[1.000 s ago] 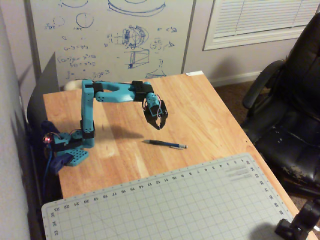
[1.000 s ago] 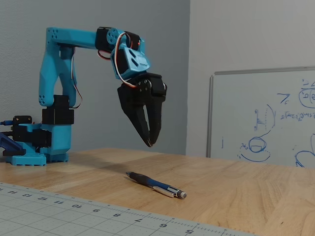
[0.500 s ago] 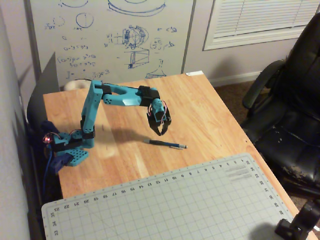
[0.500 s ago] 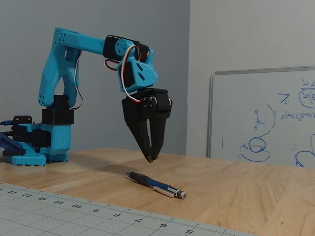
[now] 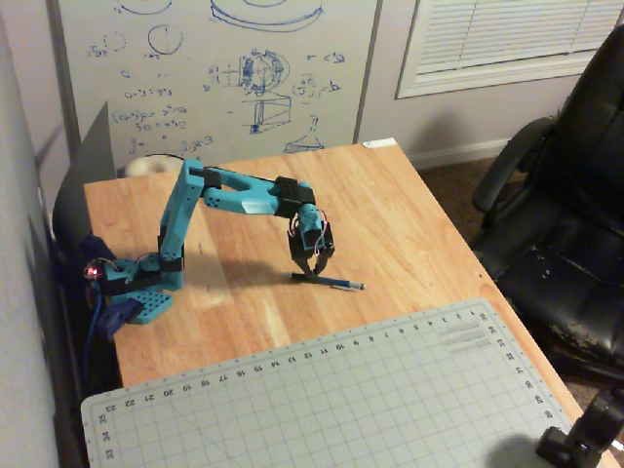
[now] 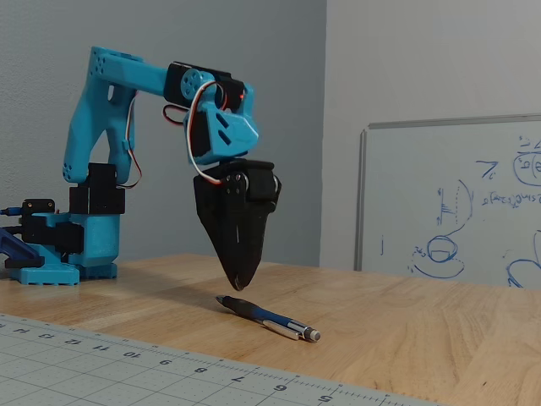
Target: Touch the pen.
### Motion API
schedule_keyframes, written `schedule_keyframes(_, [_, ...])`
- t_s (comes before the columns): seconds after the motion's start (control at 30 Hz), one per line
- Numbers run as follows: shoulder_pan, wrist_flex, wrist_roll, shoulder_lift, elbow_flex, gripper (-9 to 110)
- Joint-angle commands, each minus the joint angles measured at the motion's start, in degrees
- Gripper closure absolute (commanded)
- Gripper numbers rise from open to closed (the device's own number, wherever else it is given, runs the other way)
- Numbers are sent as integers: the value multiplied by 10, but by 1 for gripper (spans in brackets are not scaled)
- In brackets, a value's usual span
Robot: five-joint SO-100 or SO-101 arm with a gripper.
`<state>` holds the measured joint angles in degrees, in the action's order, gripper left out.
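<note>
The pen (image 5: pixel 330 282) lies flat on the wooden table (image 5: pixel 409 234), a thin dark stick with a blue middle and a small metallic tip pointing right. It also shows in the low fixed view (image 6: pixel 269 320). The blue arm reaches out from its base (image 5: pixel 136 288) and points the black gripper (image 5: pixel 310 275) straight down. In the low fixed view the gripper (image 6: pixel 239 286) is shut and empty. Its tip hangs just above the pen's dark left end, with a small gap showing.
A grey cutting mat (image 5: pixel 341 400) covers the table's front, just in front of the pen. A whiteboard (image 5: pixel 214 68) leans behind the table. A black office chair (image 5: pixel 565 224) stands to the right. A black object (image 5: pixel 585 434) sits at the front right corner.
</note>
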<state>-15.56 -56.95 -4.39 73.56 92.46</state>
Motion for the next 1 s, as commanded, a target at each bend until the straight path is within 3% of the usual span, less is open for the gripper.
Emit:
schedule_keyframes(0.0, [4,2,4,6,-52,101])
schedule_keyframes(0.97, [25,4,4,-6,-70,101])
